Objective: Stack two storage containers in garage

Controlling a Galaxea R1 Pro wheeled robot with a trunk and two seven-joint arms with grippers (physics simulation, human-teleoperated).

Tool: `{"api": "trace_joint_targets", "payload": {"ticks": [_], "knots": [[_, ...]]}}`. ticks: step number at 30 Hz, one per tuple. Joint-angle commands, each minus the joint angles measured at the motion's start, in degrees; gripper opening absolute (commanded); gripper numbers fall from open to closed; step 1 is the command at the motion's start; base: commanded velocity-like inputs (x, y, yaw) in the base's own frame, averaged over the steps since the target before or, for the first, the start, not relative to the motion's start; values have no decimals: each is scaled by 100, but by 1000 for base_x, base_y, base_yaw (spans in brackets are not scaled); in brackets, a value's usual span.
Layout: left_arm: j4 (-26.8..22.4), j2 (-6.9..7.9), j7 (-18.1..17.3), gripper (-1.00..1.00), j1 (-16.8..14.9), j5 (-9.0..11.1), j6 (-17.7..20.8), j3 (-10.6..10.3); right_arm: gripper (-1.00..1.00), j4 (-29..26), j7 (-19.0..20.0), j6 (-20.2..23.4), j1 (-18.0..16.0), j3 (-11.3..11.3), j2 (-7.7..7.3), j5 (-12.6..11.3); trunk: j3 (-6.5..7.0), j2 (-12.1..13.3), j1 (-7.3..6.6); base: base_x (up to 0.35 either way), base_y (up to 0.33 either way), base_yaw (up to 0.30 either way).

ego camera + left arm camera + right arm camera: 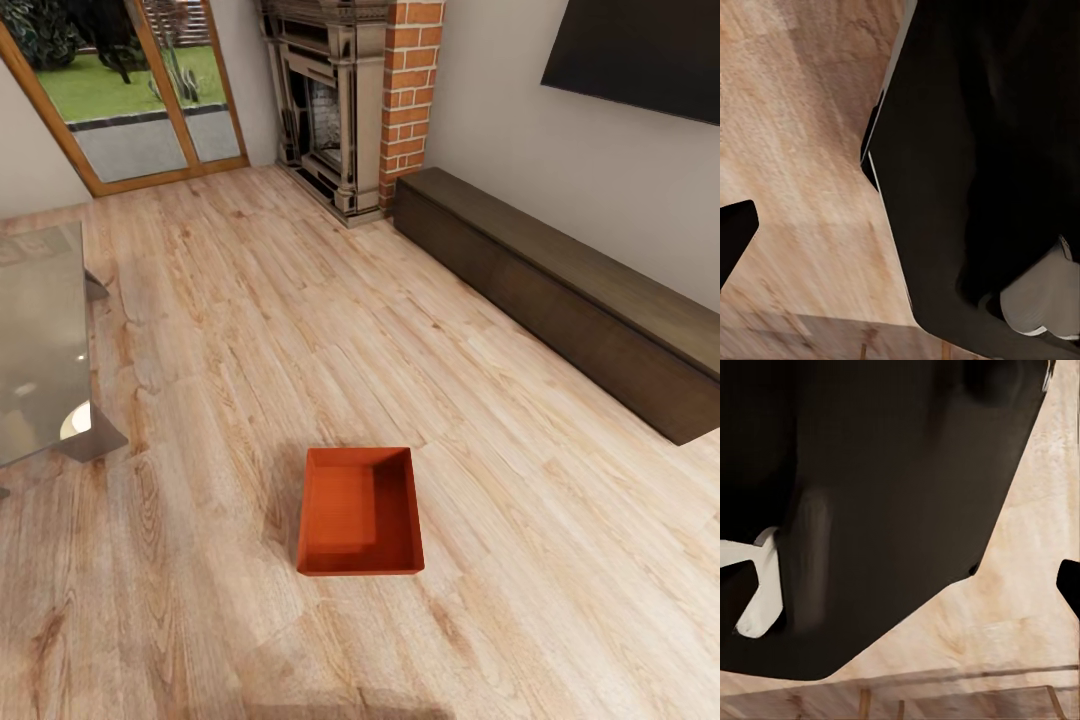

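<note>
One red-orange storage container (360, 512) sits open side up on the light wood plank floor (300, 330) of the living room, in the lower middle of the head view. It looks empty. Neither arm reaches into the head view. In the left wrist view a dark fingertip (732, 234) pokes in at the picture's edge over the planks, beside the robot's own black body (975, 165). The right wrist view likewise has a dark fingertip (1069, 585) at its edge and the black body (885, 495) close in front.
A grey glass-topped low table (40, 340) stands at the left. A long dark low cabinet (570, 300) runs along the right wall under a black screen (640, 50). A brick fireplace (340, 110) and a glazed wooden door (130, 90) are at the back.
</note>
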Motion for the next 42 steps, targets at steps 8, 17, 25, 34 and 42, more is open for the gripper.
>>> {"api": "trace_joint_targets", "payload": {"ticks": [8,17,25,34,42], "knots": [[-988,103,8,100,-1,-8,39,-23,100,-1488,-44,478,19,36,-27,-56,-3,-2,0,0,0,0],[-3019,210,168,100,-82,-42,1407,-22,100,-1910,-139,1461,-1212,-59,39,-77,-3,-2,0,0,0,0],[-2812,-90,354,100,-1818,-48,2630,-47,100,-1059,-456,1298,-3074,-750,185,-60,-3,-2,0,0,0,0],[-2477,-359,362,100,-2639,-926,1987,-62,100,-1051,-606,549,-3170,-783,202,-49,-3,-2,0,0,0,0],[-2563,-573,362,100,-2655,-1620,1756,-47,100,-1050,-600,411,-3168,-758,192,-4,-3,-2,0,0,0,0]]}}
